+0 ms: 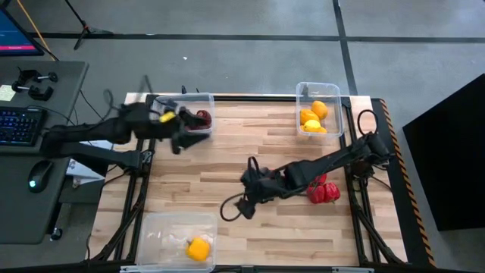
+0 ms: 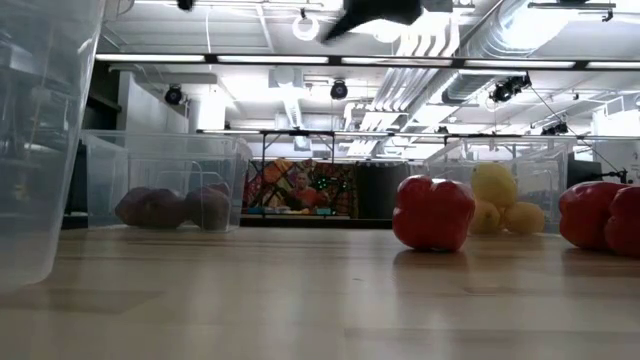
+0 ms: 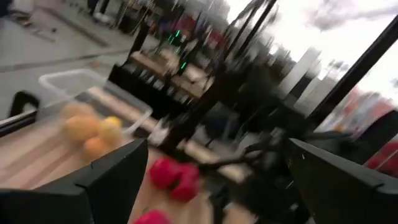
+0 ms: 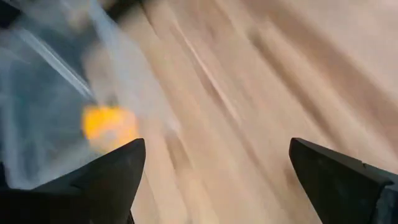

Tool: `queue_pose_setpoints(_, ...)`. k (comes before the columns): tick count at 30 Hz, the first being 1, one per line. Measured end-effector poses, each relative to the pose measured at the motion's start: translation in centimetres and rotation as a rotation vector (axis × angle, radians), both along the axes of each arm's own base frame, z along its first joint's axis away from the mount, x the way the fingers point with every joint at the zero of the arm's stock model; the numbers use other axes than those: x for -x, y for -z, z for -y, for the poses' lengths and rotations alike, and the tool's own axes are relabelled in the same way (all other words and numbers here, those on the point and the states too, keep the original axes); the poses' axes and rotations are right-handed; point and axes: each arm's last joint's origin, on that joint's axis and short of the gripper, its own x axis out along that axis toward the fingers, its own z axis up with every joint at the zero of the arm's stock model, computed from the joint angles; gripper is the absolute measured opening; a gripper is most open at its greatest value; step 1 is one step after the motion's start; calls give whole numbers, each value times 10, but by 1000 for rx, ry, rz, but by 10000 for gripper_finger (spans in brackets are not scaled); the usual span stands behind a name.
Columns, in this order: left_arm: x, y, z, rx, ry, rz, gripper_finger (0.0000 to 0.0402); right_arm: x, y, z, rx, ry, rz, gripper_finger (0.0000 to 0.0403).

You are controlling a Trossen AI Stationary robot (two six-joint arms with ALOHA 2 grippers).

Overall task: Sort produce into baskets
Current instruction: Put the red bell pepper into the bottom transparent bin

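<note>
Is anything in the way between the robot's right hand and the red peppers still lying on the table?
Nothing visible is. The right hand is open over bare wood near the table's middle. The red peppers lie on the table toward its right side, right beside that arm's own forearm. Only open tabletop lies between them.

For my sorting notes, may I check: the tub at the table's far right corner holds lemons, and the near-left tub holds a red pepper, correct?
Not quite: the near-left tub holds a yellow pepper, as the high view shows. The far-right tub does hold lemons.
</note>
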Motion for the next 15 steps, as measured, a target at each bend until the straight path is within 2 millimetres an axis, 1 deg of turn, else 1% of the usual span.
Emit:
queue_pose_setpoints(1,-6,4,0,-25,1,-28,365,5,6,-1,-24,33,-72,385)
queue_pose_setpoints(3,-18,11,-1,-67,13,-68,365,19,16,-1,-53,159,-230,385)
queue_pose_setpoints(5,-27,18,-1,-105,28,-110,365,33,27,1,-68,342,-352,385)
queue_pose_setpoints(7,-35,26,-2,-138,35,-159,365,46,34,5,-53,561,-419,385)
queue_pose_setpoints(9,-41,32,-2,-170,39,-200,365,53,38,7,-29,763,-396,385)
queue_pose_setpoints(12,-47,44,-4,-190,23,-287,365,55,53,10,-66,1009,-264,385)
queue_pose_setpoints(15,-47,53,-4,-178,27,-367,365,55,75,17,-120,1092,-251,385)
